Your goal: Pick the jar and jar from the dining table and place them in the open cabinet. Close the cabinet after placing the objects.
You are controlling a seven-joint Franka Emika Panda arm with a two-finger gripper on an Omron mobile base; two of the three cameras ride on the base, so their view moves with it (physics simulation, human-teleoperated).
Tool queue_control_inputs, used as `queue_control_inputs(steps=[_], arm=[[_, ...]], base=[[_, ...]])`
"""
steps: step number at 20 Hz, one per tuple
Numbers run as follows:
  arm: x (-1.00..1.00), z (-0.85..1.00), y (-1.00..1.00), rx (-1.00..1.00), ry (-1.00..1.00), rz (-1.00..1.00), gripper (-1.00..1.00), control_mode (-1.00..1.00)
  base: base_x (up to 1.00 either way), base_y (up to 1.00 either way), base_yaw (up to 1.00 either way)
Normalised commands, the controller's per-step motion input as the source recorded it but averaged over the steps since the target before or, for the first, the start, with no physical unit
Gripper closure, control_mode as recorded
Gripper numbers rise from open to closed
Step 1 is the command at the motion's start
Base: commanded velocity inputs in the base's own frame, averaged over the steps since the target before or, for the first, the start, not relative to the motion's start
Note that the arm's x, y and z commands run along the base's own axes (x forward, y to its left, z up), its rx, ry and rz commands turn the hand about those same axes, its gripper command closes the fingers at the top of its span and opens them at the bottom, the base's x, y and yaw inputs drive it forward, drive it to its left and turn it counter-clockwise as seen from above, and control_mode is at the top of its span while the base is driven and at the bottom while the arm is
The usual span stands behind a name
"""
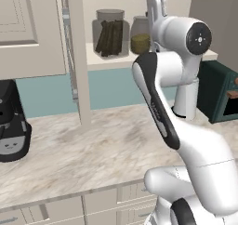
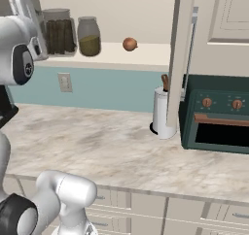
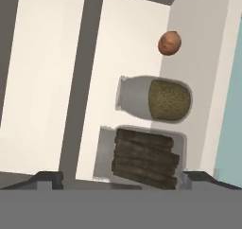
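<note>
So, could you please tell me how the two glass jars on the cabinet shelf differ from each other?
The larger jar is wider and taller and holds dark brown sticks; the smaller jar is rounder and holds olive-green contents. The larger jar stands nearer the shelf's open left door; the smaller stands between it and the orange-brown ball. Both are clear glass, upright, on the same shelf.

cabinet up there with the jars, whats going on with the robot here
Both jars already stand side by side on the cabinet shelf: the wide jar of brown sticks and the small jar with olive-green contents, with a small orange-brown ball further along. The arm's pincer is open just in front of the wide jar and holds nothing. The cabinet doors are open, so closing them is what's left.
</note>
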Motion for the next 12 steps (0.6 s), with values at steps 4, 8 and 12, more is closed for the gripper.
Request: queue_control_inputs(steps=[4, 8, 12], arm=[[-0.82, 0.01, -0.01, 0.04, 0.0, -0.02, -1.0, -1.0], [-0.71, 0.0, -0.01, 0.06, 0.0, 0.0, -1.0, -1.0], [-0.73, 0.0, -0.02, 0.08, -0.01, 0.0, -1.0, -1.0]], base=[[0.0, 0.0, 0.0], [0.0, 0.0, 0.0], [0.0, 0.0, 0.0]])
